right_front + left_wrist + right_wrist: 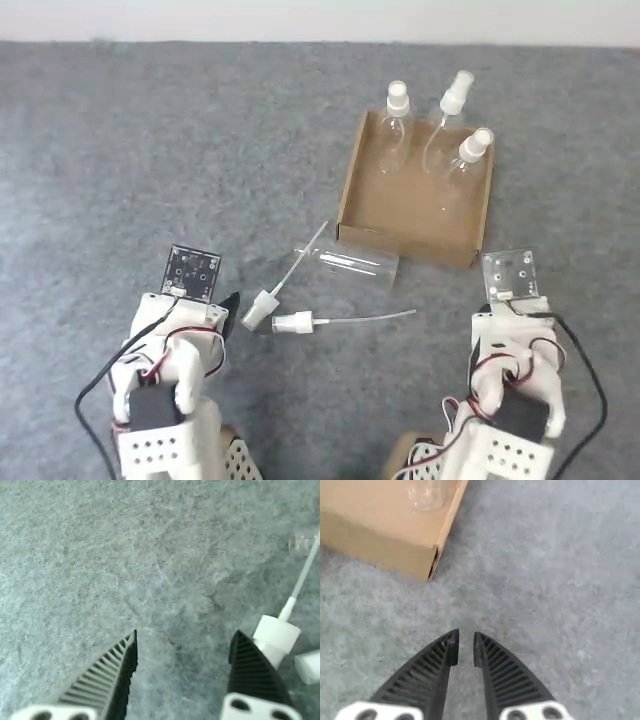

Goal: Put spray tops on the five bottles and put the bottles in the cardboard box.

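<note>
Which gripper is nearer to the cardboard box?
Right. The right gripper sits close to a corner of the cardboard box; the left gripper is farther away, beside a loose spray top.

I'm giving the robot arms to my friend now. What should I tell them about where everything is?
Left gripper: open, empty, low over the carpet, right beside a loose spray top.
Right gripper: nearly shut, empty, near a corner of the box.
Done: three capped bottles are in the box.
Left: a second top and at least one bare bottle lie on the carpet between the arms and the box. Fit the tops, then box the bottles.
</note>
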You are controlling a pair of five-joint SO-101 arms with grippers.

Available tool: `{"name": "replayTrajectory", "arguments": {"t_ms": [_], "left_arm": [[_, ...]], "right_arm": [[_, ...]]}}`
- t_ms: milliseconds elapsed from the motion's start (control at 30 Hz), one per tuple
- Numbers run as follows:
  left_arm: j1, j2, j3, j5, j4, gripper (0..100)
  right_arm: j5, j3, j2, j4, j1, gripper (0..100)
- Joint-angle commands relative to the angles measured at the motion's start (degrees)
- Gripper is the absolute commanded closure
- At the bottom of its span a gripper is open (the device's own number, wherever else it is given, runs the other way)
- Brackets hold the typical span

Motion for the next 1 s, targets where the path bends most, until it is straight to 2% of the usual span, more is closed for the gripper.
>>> {"name": "replayTrajectory", "arguments": {"t_ms": [0,333,533,967], "left_arm": [[-0.1,-0.9,1.0,-0.4,-2.9,73],[-0.1,-0.9,1.0,-0.4,-3.1,73],[-0.1,-0.9,1.0,-0.5,-3.3,73],[-0.1,-0.8,1.0,-0.5,-3.1,73]], "right_arm": [[0.9,3.7,-0.1,-3.4,-0.3,98.8],[1.1,6.1,-0.6,-1.4,0.0,99.0],[1.1,6.1,-0.9,12.4,0.0,99.0],[1.1,6.1,-0.7,11.3,0.0,99.0]]}}
